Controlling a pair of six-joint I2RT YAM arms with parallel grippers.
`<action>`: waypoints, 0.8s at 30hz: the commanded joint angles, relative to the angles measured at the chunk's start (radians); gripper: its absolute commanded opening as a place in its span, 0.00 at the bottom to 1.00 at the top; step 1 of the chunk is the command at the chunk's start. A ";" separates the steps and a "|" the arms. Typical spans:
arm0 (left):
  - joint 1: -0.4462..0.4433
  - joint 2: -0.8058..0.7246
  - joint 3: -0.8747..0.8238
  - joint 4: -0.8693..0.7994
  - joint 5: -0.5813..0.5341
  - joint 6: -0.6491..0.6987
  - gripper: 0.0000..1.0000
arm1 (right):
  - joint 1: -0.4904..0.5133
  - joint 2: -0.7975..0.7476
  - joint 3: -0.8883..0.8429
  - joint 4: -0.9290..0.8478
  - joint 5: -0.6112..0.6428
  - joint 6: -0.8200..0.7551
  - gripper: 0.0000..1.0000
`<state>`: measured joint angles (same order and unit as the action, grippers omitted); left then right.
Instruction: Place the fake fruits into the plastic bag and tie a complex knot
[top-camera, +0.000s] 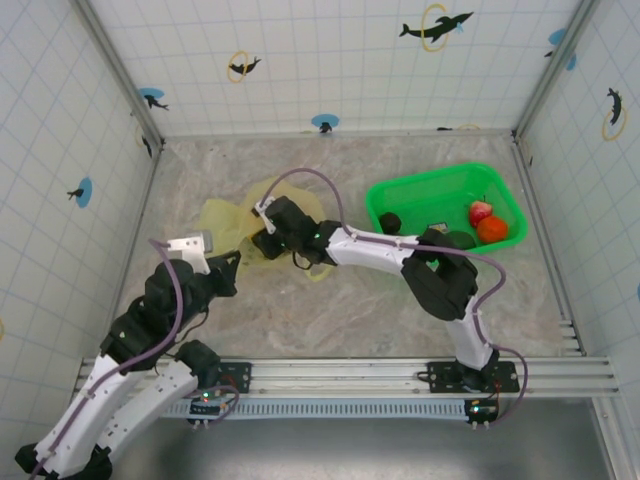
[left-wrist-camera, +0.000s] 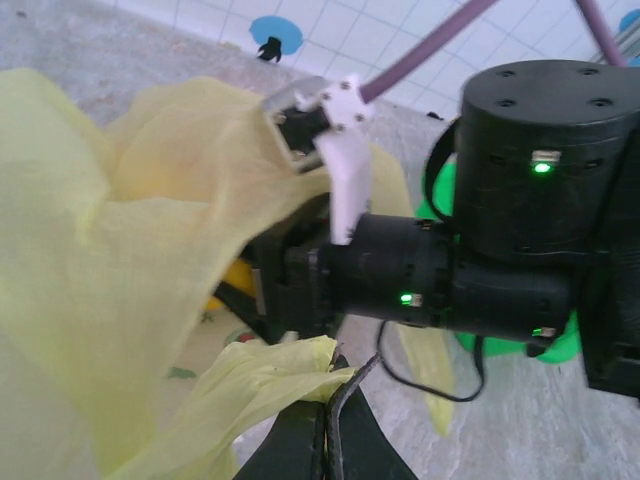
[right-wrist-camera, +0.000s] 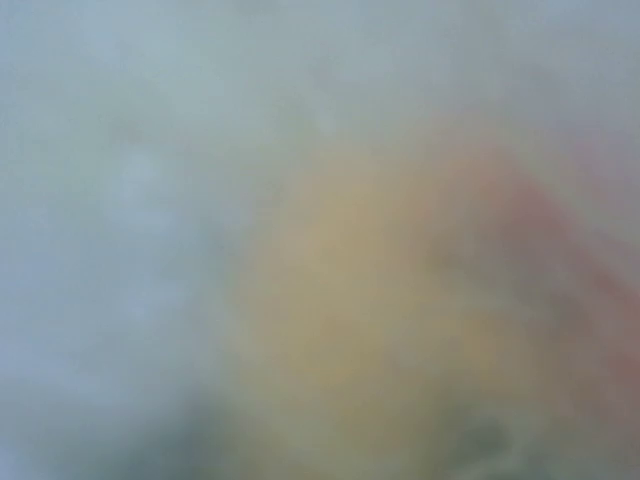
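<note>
Left end effector (left-wrist-camera: 333, 392) tight on bag (left-wrist-camera: 90, 260)

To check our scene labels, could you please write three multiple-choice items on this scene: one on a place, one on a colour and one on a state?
1. Where does the basket stand?
A) on the robot's right
B) on the robot's left
C) between the arm bases

2. What colour is the bag?
A) blue
B) yellow-green
C) white

3. How is the left gripper?
A) wide open over bare table
B) shut on a fruit
C) shut on the bag

Answers:
1 A: the top view shows the basket in the right half of the scene, apart from the bag.
2 B: its thin film looks yellow-green in the top and left wrist views.
3 C: in the left wrist view the fingers are together with bag film pinched between them.
</note>
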<state>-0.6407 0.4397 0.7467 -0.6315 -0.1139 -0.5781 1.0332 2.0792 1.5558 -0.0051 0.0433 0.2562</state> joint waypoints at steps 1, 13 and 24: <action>-0.005 0.037 0.043 0.081 0.030 0.044 0.00 | 0.007 0.083 0.069 0.033 -0.009 0.030 0.54; -0.005 0.054 0.054 0.083 0.018 0.079 0.00 | -0.001 -0.023 -0.031 0.074 0.016 0.014 0.65; -0.005 0.028 0.021 0.059 0.001 0.093 0.00 | -0.037 -0.353 -0.393 0.196 -0.062 -0.029 0.53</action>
<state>-0.6407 0.4721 0.7731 -0.5545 -0.0986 -0.5194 1.0164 1.8111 1.2480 0.1135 0.0441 0.2497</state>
